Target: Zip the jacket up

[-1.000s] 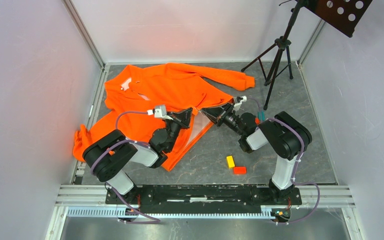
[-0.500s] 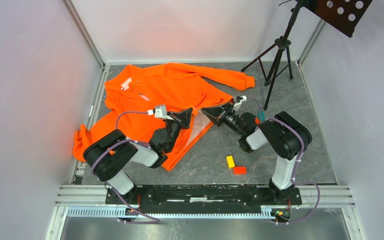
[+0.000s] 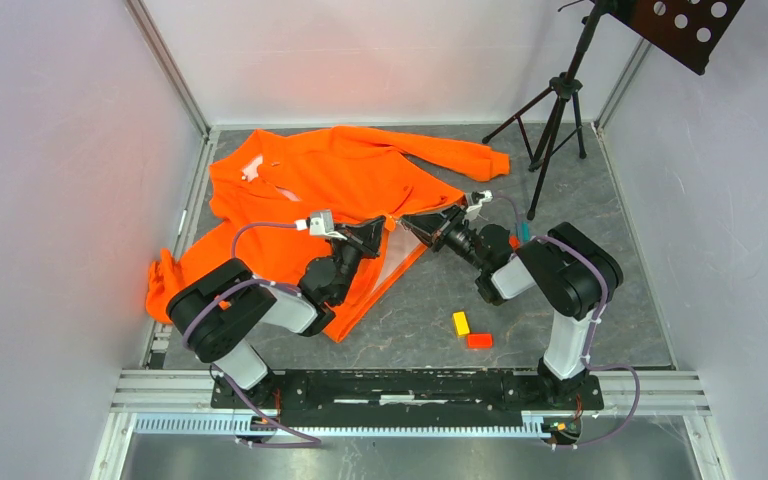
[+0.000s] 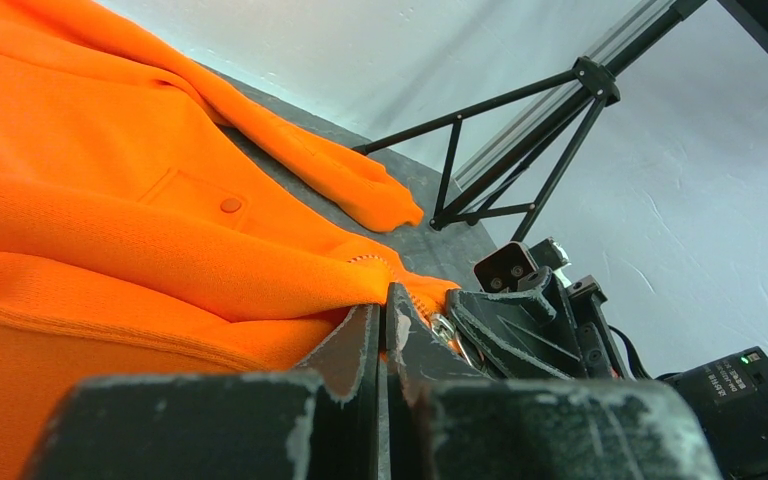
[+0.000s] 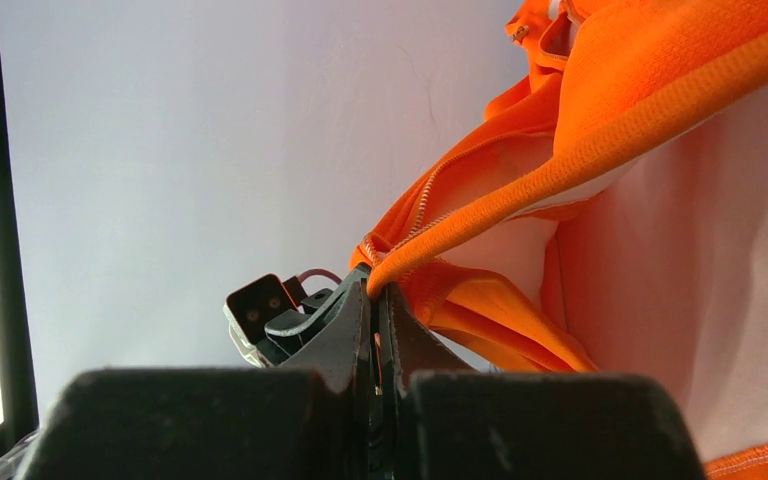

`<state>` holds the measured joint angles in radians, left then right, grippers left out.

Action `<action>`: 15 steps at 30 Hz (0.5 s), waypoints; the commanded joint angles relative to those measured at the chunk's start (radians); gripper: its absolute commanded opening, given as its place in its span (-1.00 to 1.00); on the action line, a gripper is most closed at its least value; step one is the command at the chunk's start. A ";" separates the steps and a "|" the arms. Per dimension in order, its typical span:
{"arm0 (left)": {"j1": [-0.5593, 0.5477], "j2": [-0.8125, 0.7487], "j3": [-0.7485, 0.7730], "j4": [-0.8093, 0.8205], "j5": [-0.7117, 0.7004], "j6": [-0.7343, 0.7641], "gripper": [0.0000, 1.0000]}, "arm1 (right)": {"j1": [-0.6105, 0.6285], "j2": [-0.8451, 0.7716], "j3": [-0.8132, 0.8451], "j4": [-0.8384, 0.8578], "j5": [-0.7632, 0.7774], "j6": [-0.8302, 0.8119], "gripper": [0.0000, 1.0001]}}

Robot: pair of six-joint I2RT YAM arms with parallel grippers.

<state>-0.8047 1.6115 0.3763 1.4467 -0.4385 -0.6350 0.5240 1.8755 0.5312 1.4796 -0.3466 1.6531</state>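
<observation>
Mid-frame: clamped tight on jacket [image 3: 300, 180] front edges with left end effector [image 3: 378, 232] and right end effector [image 3: 412, 222]. Judged barely begun; gaping below, zipping yet to do.

One jacket [image 3: 310, 180], at least four blocks [image 3: 461, 323], one tripod [image 3: 556, 110]

Your grey counter [image 3: 620, 280] carries the orange jacket [image 3: 300, 185] rear left, a tripod [image 3: 550, 120] rear right, and a yellow block [image 3: 460, 323] beside a red-orange block [image 3: 479, 340] in front.
</observation>
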 commanded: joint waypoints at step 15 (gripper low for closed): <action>-0.008 0.026 0.018 0.109 0.021 -0.063 -0.95 | 0.025 0.013 0.031 0.479 0.023 0.000 -1.00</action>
<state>-0.8047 1.6283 0.3767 1.4590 -0.4343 -0.6521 0.5350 1.8824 0.5350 1.4796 -0.3309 1.6539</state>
